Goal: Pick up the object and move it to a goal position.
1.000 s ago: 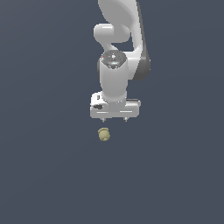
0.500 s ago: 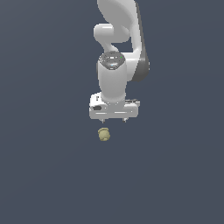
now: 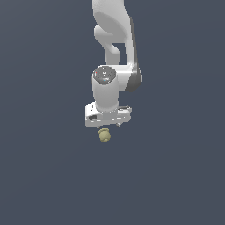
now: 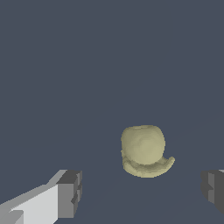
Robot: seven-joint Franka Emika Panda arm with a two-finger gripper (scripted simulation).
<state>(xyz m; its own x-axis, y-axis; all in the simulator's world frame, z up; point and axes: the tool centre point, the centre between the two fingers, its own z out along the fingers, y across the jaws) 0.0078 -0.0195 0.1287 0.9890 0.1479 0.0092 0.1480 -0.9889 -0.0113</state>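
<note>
On the dark grey surface [image 3: 48, 176] rests the object [image 3: 104, 135], a small pale yellow-tan lump, roundish with a knob on top, lying directly beneath the white pincer [image 3: 107, 125] in the exterior view. The wrist view shows the pincer [image 4: 142, 189] released, its two dark-padded fingers [image 4: 70, 193] spread wide with the object [image 4: 144, 151] lying beyond the gap between them and touching neither. The arm [image 3: 115, 52] descends from the upper edge of the exterior view, and whether the fingertips reach the object's level cannot be told.

The object [image 3: 104, 135] lies just below the fingers [image 4: 70, 194].
</note>
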